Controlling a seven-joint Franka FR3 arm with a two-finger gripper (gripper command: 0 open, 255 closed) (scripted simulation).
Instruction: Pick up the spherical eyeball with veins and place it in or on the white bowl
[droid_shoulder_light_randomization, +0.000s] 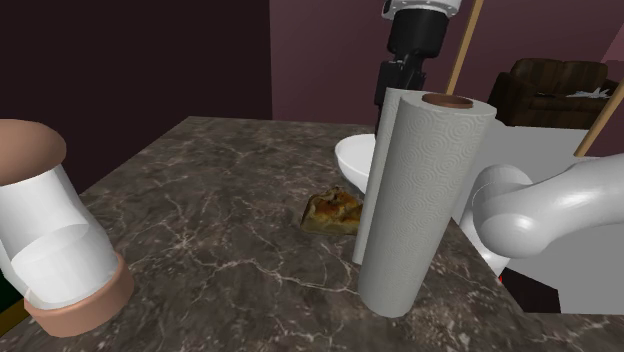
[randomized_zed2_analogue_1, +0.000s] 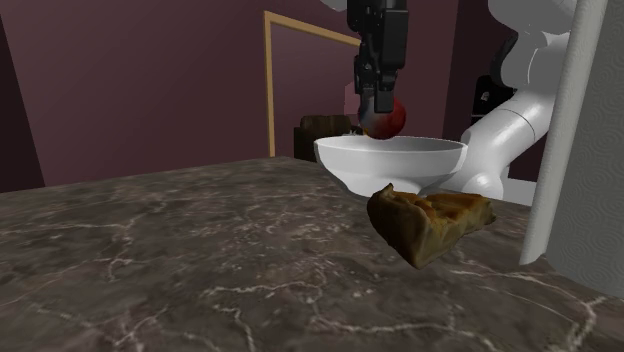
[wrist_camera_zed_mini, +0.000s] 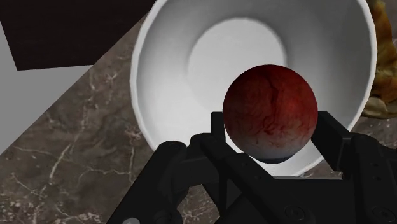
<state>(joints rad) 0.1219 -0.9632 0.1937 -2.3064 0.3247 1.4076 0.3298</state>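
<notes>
A home, kitchen-like: a marble counter (droid_shoulder_light_randomization: 200, 225) bearing a paper towel roll (droid_shoulder_light_randomization: 420, 200) and bowl (randomized_zed2_analogue_1: 390, 150) (pastry (droid_shoulder_light_randomization: 333, 210) beside them), maroon walls (randomized_zed2_analogue_1: 150, 80), a brown sofa (droid_shoulder_light_randomization: 550, 90) beyond.

On the table (droid_shoulder_light_randomization: 200, 200), as the shoulder view has it, a paper towel roll (droid_shoulder_light_randomization: 415, 200) stands upright towards the right. A piece of pastry (droid_shoulder_light_randomization: 332, 210) lies just to the roll's left, and the bowl (droid_shoulder_light_randomization: 352, 160) sits behind both, partly hidden by the roll. A tilted container (droid_shoulder_light_randomization: 55, 250) sits well apart at that view's lower left, while a sofa (droid_shoulder_light_randomization: 550, 90) stands far behind the table. Over the bowl's inside hangs the end effector (randomized_zed2_analogue_1: 378, 105), with the eyeball (randomized_zed2_analogue_1: 392, 120) clasped between its fingers.
</notes>
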